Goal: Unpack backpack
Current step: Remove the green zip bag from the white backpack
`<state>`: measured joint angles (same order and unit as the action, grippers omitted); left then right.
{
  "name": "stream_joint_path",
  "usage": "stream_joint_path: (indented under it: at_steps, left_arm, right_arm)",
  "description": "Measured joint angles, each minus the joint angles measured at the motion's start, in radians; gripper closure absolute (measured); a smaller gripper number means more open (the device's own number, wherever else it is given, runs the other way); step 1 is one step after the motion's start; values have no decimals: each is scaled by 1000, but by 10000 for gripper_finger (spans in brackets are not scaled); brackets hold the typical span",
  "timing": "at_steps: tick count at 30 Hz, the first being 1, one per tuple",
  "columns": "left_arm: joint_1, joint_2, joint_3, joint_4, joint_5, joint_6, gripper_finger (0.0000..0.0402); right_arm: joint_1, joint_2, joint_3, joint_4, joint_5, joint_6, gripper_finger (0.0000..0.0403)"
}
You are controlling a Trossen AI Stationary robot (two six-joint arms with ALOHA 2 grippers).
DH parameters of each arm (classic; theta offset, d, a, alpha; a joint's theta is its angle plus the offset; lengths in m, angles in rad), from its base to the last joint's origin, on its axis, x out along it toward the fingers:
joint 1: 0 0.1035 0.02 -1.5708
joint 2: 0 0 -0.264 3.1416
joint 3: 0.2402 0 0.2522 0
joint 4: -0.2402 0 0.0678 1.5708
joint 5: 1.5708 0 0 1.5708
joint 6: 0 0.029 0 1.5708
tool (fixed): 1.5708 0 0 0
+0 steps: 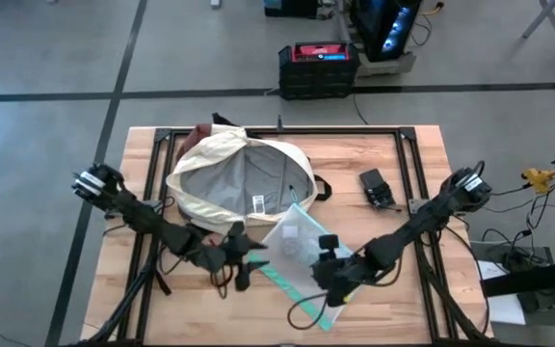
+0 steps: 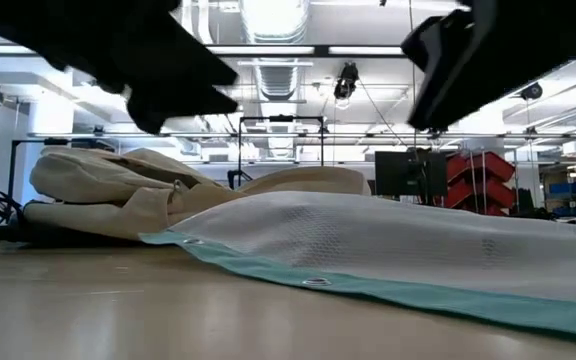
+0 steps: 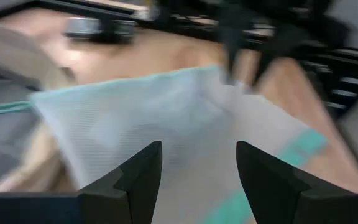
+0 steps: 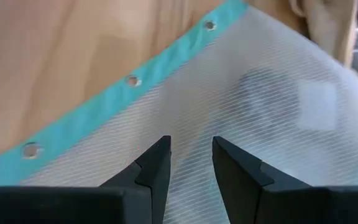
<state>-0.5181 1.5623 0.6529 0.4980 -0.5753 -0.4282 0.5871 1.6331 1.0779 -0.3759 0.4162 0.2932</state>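
The cream-white backpack (image 1: 239,178) lies on the table's far left part with its mouth open and the grey lining showing; in the low view the backpack (image 2: 118,185) is at the left. A clear teal-edged zip pouch (image 1: 297,253) lies flat on the wood, one corner against the backpack's mouth. My left gripper (image 1: 249,253) (image 3: 197,146) is open just left of the pouch, pointing at it. My right gripper (image 1: 328,260) (image 4: 191,143) is open above the pouch's (image 4: 260,106) mesh face. In the low view both arms hang clear above the pouch (image 2: 388,245).
A small black device (image 1: 377,188) lies on the table right of the backpack. Black straps (image 1: 222,280) trail from the backpack toward the near edge. A dark cord loop (image 1: 306,308) lies by the pouch's near corner. Bare wood (image 1: 393,299) shows near right.
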Motion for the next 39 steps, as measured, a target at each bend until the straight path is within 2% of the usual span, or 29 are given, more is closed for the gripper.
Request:
stream_joint_path:
  at_steps: [7,13,16,20,26,31,34,39]
  left_arm:
    - [6,94,66,6,1,-8,212]
    - [11,163,80,7,1,-63,212]
    - [14,213,74,-1,-2,-107,212]
    - [31,292,74,7,0,-178,212]
    - [98,364,74,43,18,-191,212]
    - [180,301,72,-51,45,-93,212]
    - [228,199,72,-174,38,-28,212]
    - [292,-5,71,-350,-20,43,212]
  right_arm:
    - [30,-4,2,-69,4,12,289]
    - [30,-28,-15,-371,4,115,278]
    - [33,-34,-51,-441,-16,174,275]
    - [35,-28,-119,-425,-118,225,276]
    - [28,11,-185,-242,-141,231,290]
    - [26,23,-165,-21,-186,121,300]
    - [26,17,-122,3,-186,65,304]
    - [26,5,-103,-45,-101,19,305]
